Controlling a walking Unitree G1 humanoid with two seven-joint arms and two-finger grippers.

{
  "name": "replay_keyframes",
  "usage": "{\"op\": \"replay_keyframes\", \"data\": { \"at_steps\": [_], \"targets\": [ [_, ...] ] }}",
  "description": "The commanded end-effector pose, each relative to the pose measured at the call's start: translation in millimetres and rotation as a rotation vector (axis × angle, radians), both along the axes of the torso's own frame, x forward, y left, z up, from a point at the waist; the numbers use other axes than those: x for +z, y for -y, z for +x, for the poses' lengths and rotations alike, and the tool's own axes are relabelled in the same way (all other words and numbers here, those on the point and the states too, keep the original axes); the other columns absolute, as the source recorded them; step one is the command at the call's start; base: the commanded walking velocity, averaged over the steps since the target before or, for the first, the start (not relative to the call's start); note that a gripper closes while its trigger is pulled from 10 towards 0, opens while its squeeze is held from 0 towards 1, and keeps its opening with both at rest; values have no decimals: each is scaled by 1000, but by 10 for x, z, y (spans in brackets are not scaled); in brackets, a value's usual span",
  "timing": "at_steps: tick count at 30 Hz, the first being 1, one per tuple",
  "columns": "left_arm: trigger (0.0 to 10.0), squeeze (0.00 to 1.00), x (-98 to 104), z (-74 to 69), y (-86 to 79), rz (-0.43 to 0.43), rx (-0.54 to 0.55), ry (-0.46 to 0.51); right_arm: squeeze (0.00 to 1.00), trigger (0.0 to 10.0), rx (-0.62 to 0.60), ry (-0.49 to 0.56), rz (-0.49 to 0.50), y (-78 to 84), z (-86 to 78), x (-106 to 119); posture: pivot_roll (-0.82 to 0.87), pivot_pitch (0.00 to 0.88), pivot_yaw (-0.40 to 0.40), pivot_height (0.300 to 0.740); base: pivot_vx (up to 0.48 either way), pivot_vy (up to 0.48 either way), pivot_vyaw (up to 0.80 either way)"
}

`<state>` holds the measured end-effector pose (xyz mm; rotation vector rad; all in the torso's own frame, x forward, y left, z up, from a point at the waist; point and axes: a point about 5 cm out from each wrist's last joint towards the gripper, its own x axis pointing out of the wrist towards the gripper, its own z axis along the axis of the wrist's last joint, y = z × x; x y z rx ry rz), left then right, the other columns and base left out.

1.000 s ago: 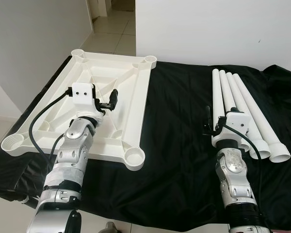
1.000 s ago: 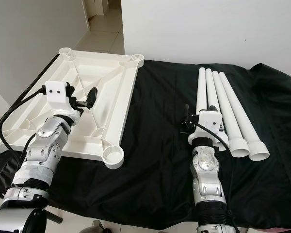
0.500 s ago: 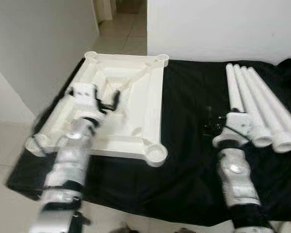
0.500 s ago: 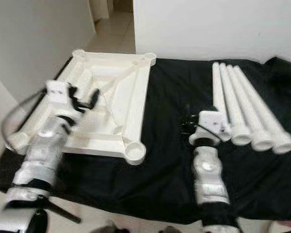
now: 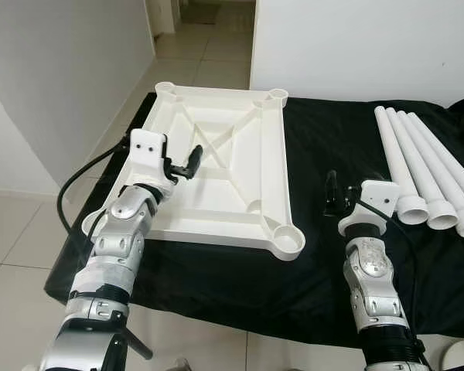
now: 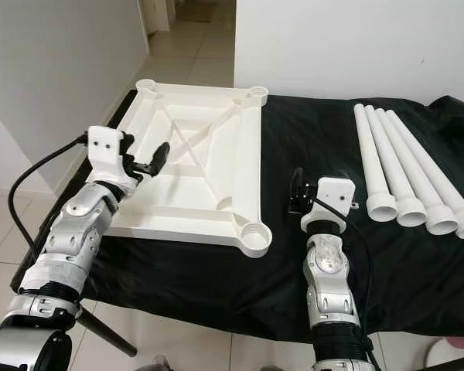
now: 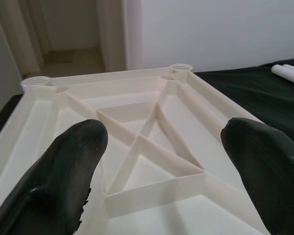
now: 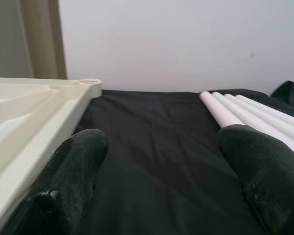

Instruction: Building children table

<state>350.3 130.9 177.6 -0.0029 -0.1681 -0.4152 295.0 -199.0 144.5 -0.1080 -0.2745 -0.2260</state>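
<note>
The white plastic tabletop [image 5: 224, 193] lies upside down on the black cloth, ribs and corner sockets facing up. Several white tube legs [image 5: 417, 166] lie side by side at the far right. My left gripper [image 5: 189, 161] hovers open over the tabletop's left half, and in the left wrist view its fingers [image 7: 63, 171] stand wide apart above the crossing ribs [image 7: 152, 142]. My right gripper [image 5: 331, 193] hangs open over bare cloth between the tabletop and the legs, holding nothing. In the right wrist view the legs [image 8: 235, 110] lie just beside its fingers [image 8: 259, 166].
The black cloth [image 5: 332, 139] covers a low table whose front edge runs just below the near corner socket [image 5: 288, 241]. Tiled floor [image 5: 23, 232] lies to the left, with a grey wall and a doorway beyond. A white wall backs the table.
The whole picture has shifted, so the camera moved; tabletop and legs now sit further right in view. Both arms keep about the same pose, with their grippers open.
</note>
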Motion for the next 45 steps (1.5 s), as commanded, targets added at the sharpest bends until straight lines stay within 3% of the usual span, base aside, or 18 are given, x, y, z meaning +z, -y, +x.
{"op": "replay_keyframes", "data": {
  "at_steps": [1, 6, 7, 10, 12, 13, 16, 17, 27, 30, 45],
  "targets": [
    [10000, 0, 29, 1, 54, 34, -64, 16, 0, 10000, -34, 2, -1, 73, 18, 26, -73, 0, 46, 740, 0, 0, 0],
    [10000, 0, 76, -11, 153, 33, -128, 29, 0, 10000, -90, -2, -3, 185, 23, 44, -73, 0, 41, 740, 0, 0, 0],
    [10000, 0, 93, -19, 182, 32, -153, 36, 1000, 10000, -106, -3, 6, 220, 23, 48, -75, 0, 41, 740, 0, 0, 0],
    [10000, 0, 104, -26, 204, 34, -174, 40, 1000, 10000, -118, -2, 12, 249, 21, 53, -76, 0, 41, 740, 0, 0, 0],
    [10000, 0, 118, -61, 269, 47, -246, 46, 1000, 10000, -140, -3, 0, 314, 19, 72, -81, 0, 42, 740, 0, 0, 0],
    [10000, 0, 137, -88, 308, 45, -286, 52, 863, 10000, -149, -8, -11, 350, 21, 81, -83, 0, 42, 740, 0, 0, 0],
    [10000, 0, 150, -106, 333, 43, -311, 56, 863, 10000, -155, -12, -18, 373, 24, 86, -83, 0, 42, 740, 0, 0, 0],
    [10000, 0, 171, -128, 366, 46, -347, 61, 0, 10000, -161, -17, -21, 402, 32, 94, -87, 0, 43, 740, 0, 0, 0],
    [10000, 0, 220, -195, 456, 86, -444, 70, 0, 10000, -222, -56, -6, 523, 63, 77, -85, 0, 42, 740, 0, 0, 0],
    [10000, 0, 230, -256, 519, 108, -493, 63, 0, 10000, -240, -110, 69, 596, 94, 11, -86, 0, 47, 740, 0, 0, 0],
    [10000, 0, 274, -299, 593, 102, -521, 23, 0, 10000, -163, -217, 179, 719, 290, -50, -98, 43, 65, 740, 0, 0, 0]
  ]
}}
